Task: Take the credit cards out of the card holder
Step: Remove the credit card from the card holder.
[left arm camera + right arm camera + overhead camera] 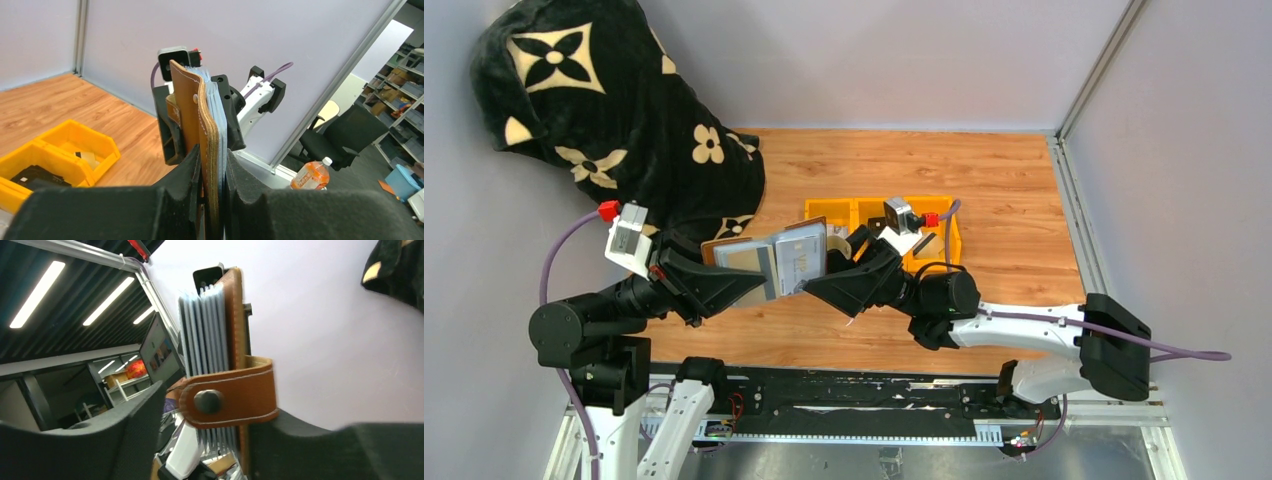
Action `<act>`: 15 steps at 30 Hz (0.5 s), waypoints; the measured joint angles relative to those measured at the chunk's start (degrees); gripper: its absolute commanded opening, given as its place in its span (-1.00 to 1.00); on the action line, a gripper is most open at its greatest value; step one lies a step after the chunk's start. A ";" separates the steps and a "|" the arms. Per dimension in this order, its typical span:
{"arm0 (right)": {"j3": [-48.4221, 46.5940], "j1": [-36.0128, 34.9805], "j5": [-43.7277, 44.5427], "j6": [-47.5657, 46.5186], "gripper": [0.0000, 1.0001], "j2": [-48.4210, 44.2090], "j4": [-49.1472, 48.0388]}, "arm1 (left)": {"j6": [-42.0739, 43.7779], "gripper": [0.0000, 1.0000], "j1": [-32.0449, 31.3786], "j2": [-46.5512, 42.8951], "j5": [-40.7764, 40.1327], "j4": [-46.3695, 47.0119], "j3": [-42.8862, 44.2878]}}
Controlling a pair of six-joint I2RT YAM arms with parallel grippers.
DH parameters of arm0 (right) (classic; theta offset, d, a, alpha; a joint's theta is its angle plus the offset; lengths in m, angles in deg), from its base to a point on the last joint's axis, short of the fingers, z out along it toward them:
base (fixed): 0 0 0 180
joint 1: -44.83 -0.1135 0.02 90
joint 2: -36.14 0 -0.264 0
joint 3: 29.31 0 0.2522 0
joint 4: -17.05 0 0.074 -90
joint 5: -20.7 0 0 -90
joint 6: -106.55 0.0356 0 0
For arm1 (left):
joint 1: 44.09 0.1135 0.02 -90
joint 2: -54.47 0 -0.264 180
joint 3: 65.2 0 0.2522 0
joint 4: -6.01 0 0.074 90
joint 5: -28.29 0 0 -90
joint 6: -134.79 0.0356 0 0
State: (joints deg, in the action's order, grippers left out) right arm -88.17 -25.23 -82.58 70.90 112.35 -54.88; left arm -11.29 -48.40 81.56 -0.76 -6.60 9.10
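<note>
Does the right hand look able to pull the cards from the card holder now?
Perhaps: the right hand flanks the card holder, and the snap tab seems undone.

Brown leather card holder (776,262) raised off counter (1009,200), upright on edge; snap tab (227,397) across stack; grey-blue cards (204,332) fanned inside.

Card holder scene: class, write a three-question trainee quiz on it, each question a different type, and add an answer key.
1. True or false: the left gripper is clamped on the card holder.
2. The tray on the table is: A yellow, B blue, C green.
3. Fill in: the strap with the snap crosses the edges of the ____.
Key: 1 true; 2 A; 3 cards.
</note>
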 measured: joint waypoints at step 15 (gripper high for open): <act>-29.05 0.74 -2.34 -29.70 -1.00 -13.22 77.09 | 29.94 0.47 -0.02 -0.13 -5.55 -30.60 8.63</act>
State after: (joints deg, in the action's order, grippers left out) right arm -117.22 -24.48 -84.91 41.19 99.12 22.21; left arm 18.66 -48.43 81.43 -6.31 -37.20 17.73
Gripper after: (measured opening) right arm 0.225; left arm 0.729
